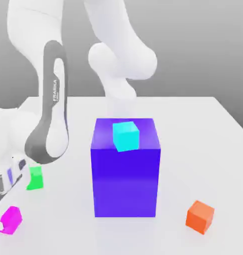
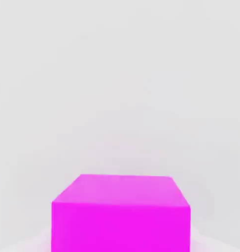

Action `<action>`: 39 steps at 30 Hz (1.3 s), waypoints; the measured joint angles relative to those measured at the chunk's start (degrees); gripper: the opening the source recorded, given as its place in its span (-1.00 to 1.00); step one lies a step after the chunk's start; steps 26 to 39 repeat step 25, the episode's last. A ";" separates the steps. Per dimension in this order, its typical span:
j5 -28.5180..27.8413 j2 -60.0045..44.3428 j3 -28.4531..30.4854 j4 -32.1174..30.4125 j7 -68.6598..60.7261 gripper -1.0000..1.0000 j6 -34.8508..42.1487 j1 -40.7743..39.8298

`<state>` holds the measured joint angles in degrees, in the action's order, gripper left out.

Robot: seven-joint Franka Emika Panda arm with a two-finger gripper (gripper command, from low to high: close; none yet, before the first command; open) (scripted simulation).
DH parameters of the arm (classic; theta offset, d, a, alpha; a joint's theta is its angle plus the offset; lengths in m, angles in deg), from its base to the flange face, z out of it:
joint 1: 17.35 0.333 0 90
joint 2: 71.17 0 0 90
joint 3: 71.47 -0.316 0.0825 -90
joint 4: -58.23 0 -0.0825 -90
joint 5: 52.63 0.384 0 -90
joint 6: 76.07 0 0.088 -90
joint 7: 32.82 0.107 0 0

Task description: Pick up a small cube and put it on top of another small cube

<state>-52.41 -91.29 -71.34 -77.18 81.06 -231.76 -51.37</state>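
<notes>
The small magenta-pink cube (image 1: 12, 219) lies on the white table at the near corner on the exterior view's left. In the hand view the same magenta cube (image 2: 120, 211) looms large and close, its top face and one side showing. My gripper (image 1: 0, 225) reaches down at the exterior view's left edge, right beside this cube, with the hand's body just above it. A small green cube (image 1: 35, 178) rests a little behind the magenta one. A small orange cube (image 1: 200, 216) sits near the front on the exterior view's right.
A big blue-violet block (image 1: 125, 169) stands in the middle of the table (image 1: 203, 129) with a small cyan cube (image 1: 125, 135) on its top. My arm's grey-and-white link (image 1: 51, 124) hangs over the exterior view's left side.
</notes>
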 joint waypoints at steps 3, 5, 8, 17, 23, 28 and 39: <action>0.54 5.77 1.44 -4.22 2.89 -1.00 1.81 -0.33; 0.68 9.55 2.69 -7.81 5.83 -1.00 2.19 -0.81; 0.32 15.25 4.59 -13.39 10.87 -1.00 2.43 -2.08; -2.01 25.02 6.58 -26.55 23.66 -1.00 -1.55 -8.25; 1.29 15.86 5.35 -26.38 21.55 1.00 -10.49 -8.67; 1.29 15.86 5.35 -26.38 21.55 1.00 -10.49 -8.67; 1.29 15.86 5.35 -26.38 21.55 1.00 -10.49 -8.67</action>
